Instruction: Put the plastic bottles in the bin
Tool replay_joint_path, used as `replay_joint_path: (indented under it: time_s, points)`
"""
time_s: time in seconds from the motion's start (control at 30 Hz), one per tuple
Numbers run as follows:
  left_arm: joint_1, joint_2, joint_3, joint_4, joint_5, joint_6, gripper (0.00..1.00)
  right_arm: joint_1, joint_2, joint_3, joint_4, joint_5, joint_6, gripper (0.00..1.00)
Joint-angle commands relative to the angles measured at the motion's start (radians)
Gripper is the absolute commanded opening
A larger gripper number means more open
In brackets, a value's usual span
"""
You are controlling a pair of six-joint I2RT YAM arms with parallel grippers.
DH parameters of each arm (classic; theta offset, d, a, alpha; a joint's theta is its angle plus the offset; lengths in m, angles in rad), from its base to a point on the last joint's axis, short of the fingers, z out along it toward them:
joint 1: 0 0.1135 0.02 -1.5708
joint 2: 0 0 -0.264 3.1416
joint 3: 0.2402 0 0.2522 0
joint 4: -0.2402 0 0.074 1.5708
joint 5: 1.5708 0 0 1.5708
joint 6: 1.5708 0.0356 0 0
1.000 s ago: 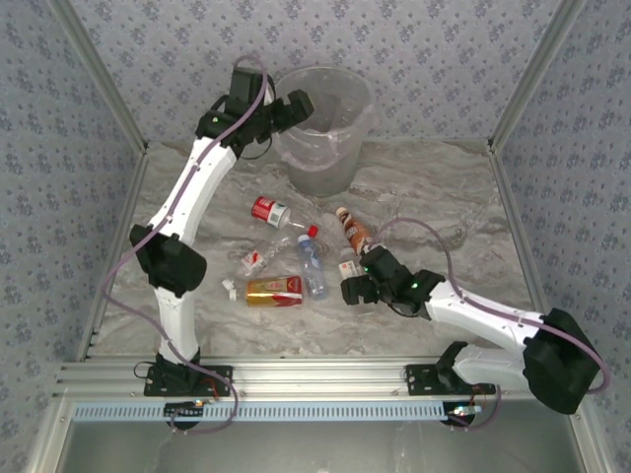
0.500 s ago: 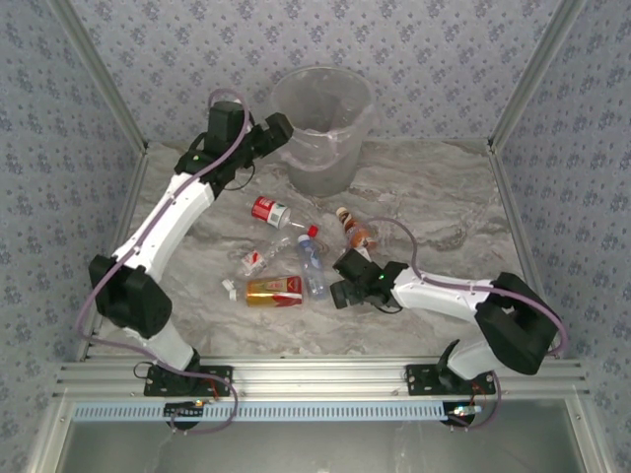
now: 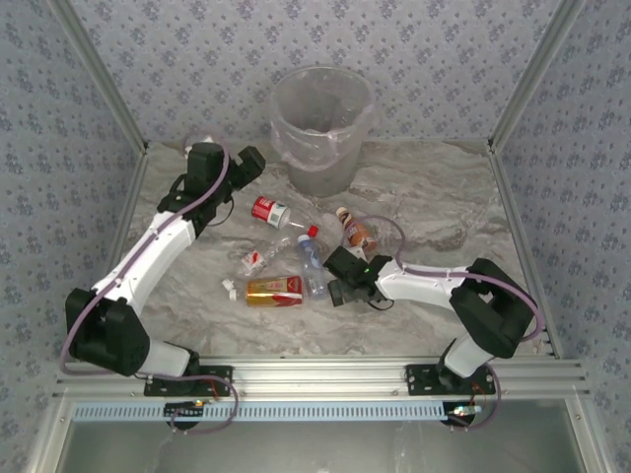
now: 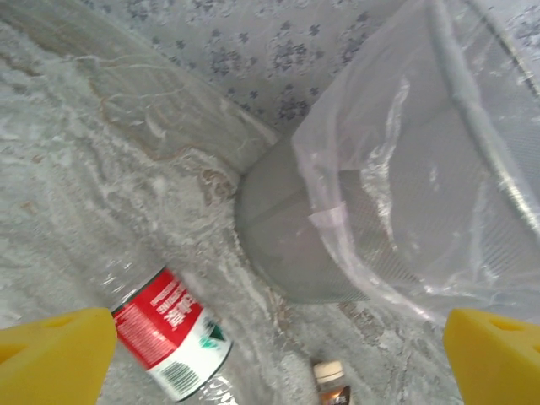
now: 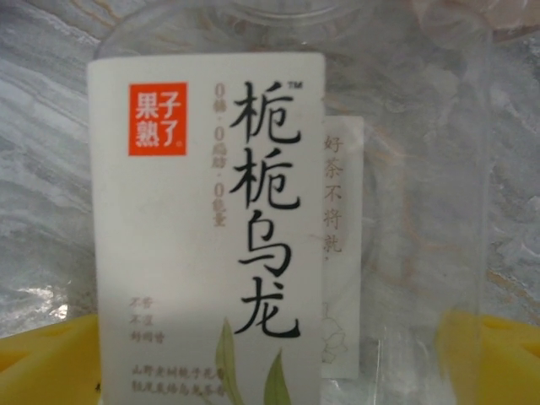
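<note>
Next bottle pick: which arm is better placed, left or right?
Right. The right jaws stand open either side of the white-labelled bottle, close up. The left jaws, also open, hang beside the bin, apart from the red-labelled bottle.

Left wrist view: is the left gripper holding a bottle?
No: the left gripper is open with nothing between its fingers, and the red-label bottle lies on the table below.
</note>
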Motion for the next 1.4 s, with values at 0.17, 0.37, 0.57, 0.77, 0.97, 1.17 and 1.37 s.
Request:
replay_joint_path:
  time_s: [0.17,0.37,0.57,0.77,0.97,1.17,1.37]
  points:
    - [0.02,-0.084,-0.108,0.044,-0.02,0.052,0.99,-0.018,0.034,0.023,0.015,0.045,0.04,0.94]
    - [0.02,-0.089,-0.116,0.062,-0.004,0.126,1.0,-0.03,0.049,0.022,0.031,0.043,0.036,0.87]
    - [0.022,-0.089,-0.115,0.057,0.01,0.143,0.99,-0.018,0.002,0.009,0.021,0.091,0.03,0.73]
    - [0.026,-0.086,-0.111,0.053,0.008,0.138,0.99,-0.012,-0.077,-0.018,0.047,0.1,0.005,0.69]
    - [0.041,-0.084,-0.112,0.048,0.019,0.121,1.0,-0.01,-0.155,-0.034,0.115,0.006,-0.073,0.65]
    - [0.067,-0.084,-0.124,0.043,0.04,0.086,0.99,-0.013,-0.2,-0.008,0.157,-0.027,-0.124,0.65]
    - [0.112,-0.08,-0.135,0.031,0.085,0.039,0.99,-0.037,-0.236,0.047,0.193,-0.06,-0.174,0.65]
